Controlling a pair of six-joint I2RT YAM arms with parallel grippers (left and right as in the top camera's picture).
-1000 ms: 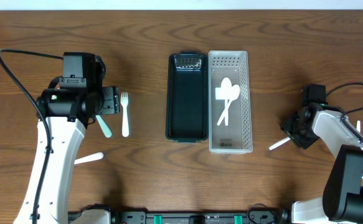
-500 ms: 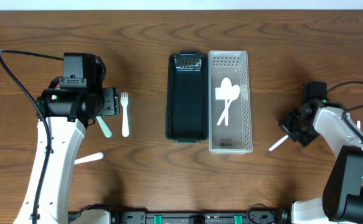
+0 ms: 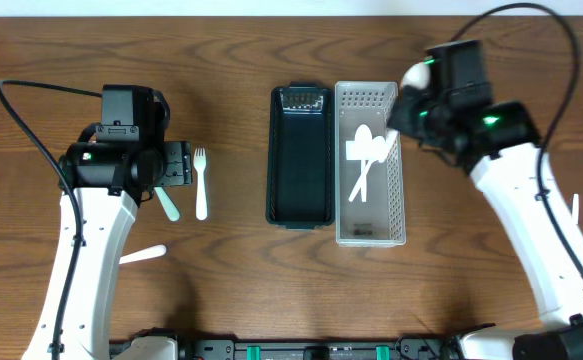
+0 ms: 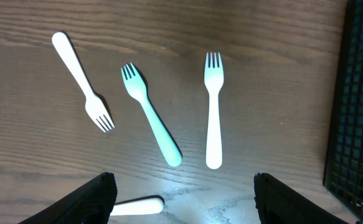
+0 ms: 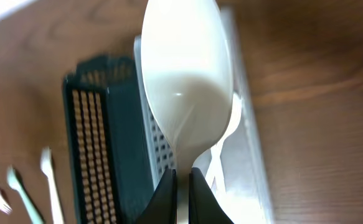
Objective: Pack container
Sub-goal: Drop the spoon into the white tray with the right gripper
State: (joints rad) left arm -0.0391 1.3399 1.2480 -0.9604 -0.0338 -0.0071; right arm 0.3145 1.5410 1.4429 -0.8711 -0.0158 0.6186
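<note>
Overhead: your right jaws grip a white spoon (image 5: pixel 182 74) above the white tray's (image 3: pixel 400 190) twelve o'clock end; two spoons (image 3: pixel 366 160) packed. Left jaws open over three forks (image 4: pixel 150 118) at nine o'clock, unpacked.

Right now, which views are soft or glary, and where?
Overhead: sharp except for the motion-blurred right arm and gripper, evenly lit. Left wrist: crisp, but a glare patch on the wooden table beside the pale green plastic fork. Right wrist: the white plastic spoon in the right gripper looms large; the black slotted basket and white slotted basket behind are blurred.
</note>
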